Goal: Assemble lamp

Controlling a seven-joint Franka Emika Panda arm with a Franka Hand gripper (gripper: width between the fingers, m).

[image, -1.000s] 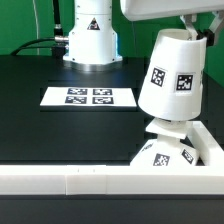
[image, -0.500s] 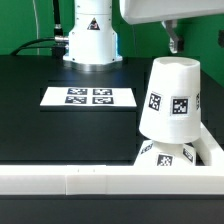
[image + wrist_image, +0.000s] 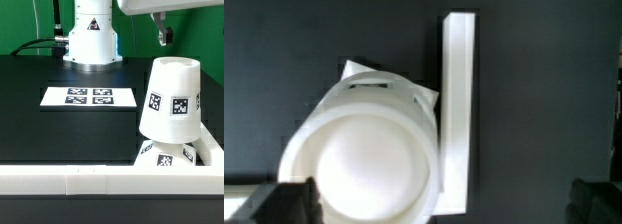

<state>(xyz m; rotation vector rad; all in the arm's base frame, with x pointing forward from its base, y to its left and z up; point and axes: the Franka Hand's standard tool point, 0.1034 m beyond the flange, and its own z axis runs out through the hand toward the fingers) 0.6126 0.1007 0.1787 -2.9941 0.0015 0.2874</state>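
The large white tapered shade [image 3: 172, 95] stands upright, wide end down, over a white tagged part that I take for the lamp base [image 3: 160, 155], in the corner of the white rails. The bulb's top shows inside the shade. My gripper [image 3: 160, 30] hangs above the shade, apart from it, with only one finger showing in the exterior view. In the wrist view the shade's open top [image 3: 375, 160] lies below my gripper [image 3: 438, 205]. The dark fingertips [image 3: 278, 205] stand wide apart at either side, open and empty.
The marker board [image 3: 88, 96] lies flat on the black table at the exterior view's left. The arm's white pedestal [image 3: 90, 35] stands behind it. A white rail [image 3: 70, 180] runs along the front and a side rail [image 3: 212, 150] beside the lamp, also showing in the wrist view [image 3: 457, 110].
One second ago the shade was tilted in my gripper above the base. It has since settled upright on the lamp and my gripper let go.
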